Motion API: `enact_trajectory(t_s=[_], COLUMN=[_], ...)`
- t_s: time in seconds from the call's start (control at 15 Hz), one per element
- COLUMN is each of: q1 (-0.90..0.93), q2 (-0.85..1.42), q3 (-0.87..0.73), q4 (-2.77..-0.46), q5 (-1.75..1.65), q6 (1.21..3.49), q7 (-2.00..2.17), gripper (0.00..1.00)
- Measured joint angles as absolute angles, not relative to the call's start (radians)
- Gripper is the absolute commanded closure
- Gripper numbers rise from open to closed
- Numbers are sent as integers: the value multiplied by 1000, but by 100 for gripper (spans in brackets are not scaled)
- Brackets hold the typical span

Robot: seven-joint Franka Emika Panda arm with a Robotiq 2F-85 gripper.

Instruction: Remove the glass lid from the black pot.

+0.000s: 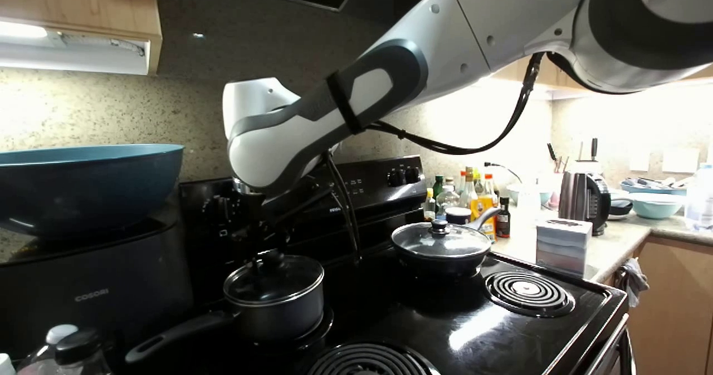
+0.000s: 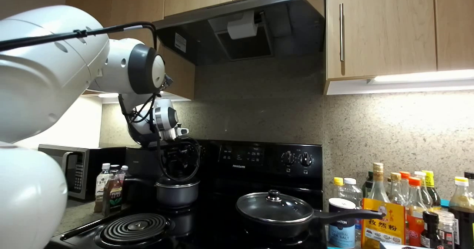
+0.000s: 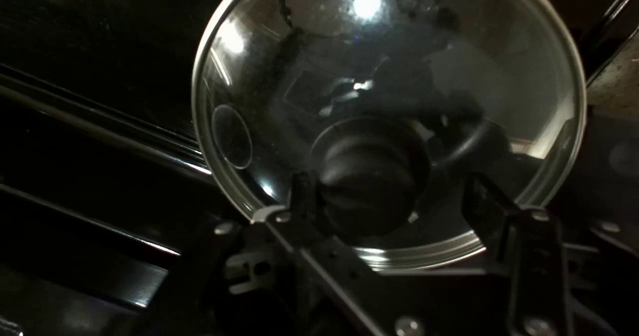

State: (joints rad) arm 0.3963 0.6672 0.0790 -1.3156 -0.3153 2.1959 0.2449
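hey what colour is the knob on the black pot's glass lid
Black; the knob shows best in the wrist view, close up though dimly lit.

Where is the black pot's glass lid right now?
In both exterior views, the glass lid rests on the black pot, left of the lidded frying pan; in the wrist view, its knob shows in the gap of the open gripper.

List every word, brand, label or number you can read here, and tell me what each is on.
"COSORI": black appliance below the teal bowl
"FRIGIDAIRE": stove control panel
"NATURAL SEA SALT": canister; the brand above it ends in "RTON"
"孜然粉": orange packet
Too small or blurred to read: the control panel's markings, range hood sticker, microwave keypad, bottle labels.
I can make out no number, and no text in the wrist view.
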Motion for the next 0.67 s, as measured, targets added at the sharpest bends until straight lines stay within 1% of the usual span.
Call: enact_trajectory(t_s=[0.27,0.67], q1=[398,410], q2=[686,700], q3=[71,58], q4=[-1279,-1248], q5=[-315,-315], q6=[2187,2160], q7=[245,247], gripper=[77,78])
